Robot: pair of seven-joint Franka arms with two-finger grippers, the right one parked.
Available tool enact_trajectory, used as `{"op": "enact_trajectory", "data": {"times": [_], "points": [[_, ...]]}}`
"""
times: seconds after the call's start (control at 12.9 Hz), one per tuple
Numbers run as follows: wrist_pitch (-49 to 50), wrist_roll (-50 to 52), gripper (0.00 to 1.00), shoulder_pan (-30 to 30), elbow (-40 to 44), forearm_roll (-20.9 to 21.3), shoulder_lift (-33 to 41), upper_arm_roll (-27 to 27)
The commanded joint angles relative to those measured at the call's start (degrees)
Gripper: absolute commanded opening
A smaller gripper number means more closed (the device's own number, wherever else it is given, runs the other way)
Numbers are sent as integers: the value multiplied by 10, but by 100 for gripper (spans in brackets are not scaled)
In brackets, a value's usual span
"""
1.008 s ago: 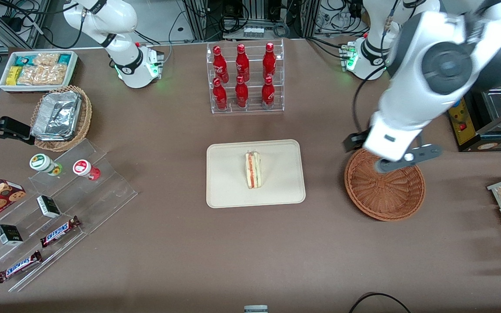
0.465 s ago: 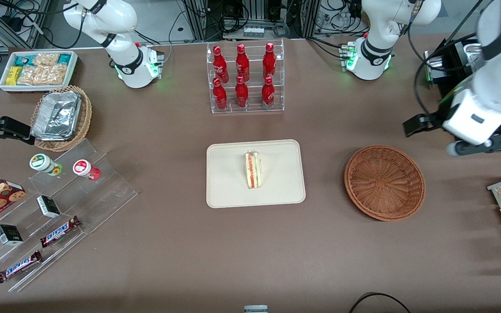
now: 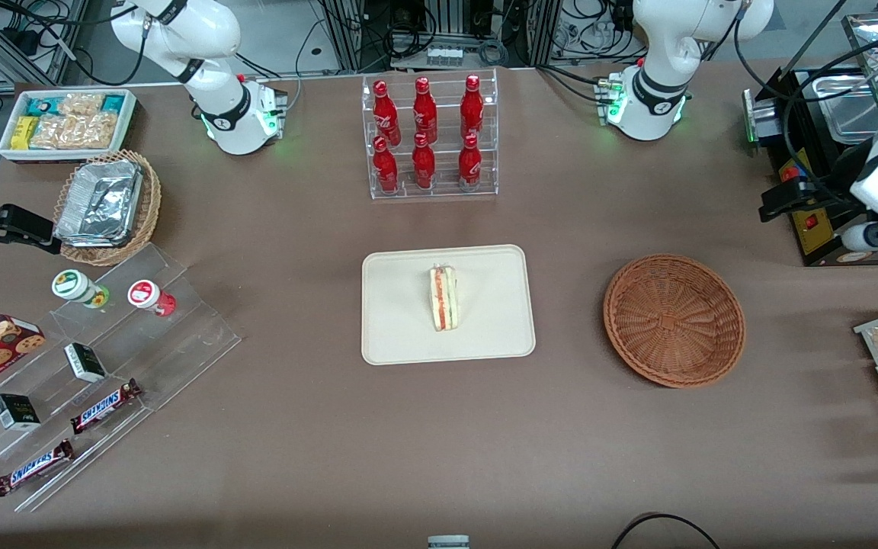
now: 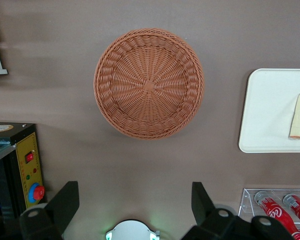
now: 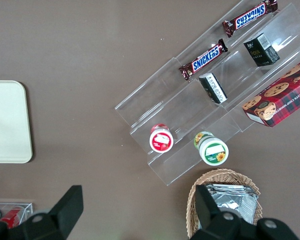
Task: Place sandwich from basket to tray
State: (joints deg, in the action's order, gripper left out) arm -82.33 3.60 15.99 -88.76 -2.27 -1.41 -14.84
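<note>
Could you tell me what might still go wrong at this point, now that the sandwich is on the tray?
1. The sandwich stands on a narrow edge in the middle of the tray, with nothing supporting it; a knock to the table might tip it over.
2. The gripper, open and empty, is high above the table toward the working arm's end, close to the black machine and its cables; its travel there could snag them.
3. The basket is empty; little risk there.

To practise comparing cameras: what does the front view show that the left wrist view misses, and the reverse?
Front view only: two Snickers bars on clear acrylic steps, and the pale wicker basket of foil trays. Left wrist view only: the open end effector, high above the table. Both: the empty reddish-brown woven basket, and the triangular sandwich on the cream rectangular tray.
</note>
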Motion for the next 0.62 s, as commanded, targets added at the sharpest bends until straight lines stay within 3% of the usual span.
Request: {"op": "enact_trajectory", "data": {"times": [0.0,0.54], "points": [[-16,-40,99,-33,-27,10,26,34],[-19,-41,99,-129,-6,28,19,159]]}}
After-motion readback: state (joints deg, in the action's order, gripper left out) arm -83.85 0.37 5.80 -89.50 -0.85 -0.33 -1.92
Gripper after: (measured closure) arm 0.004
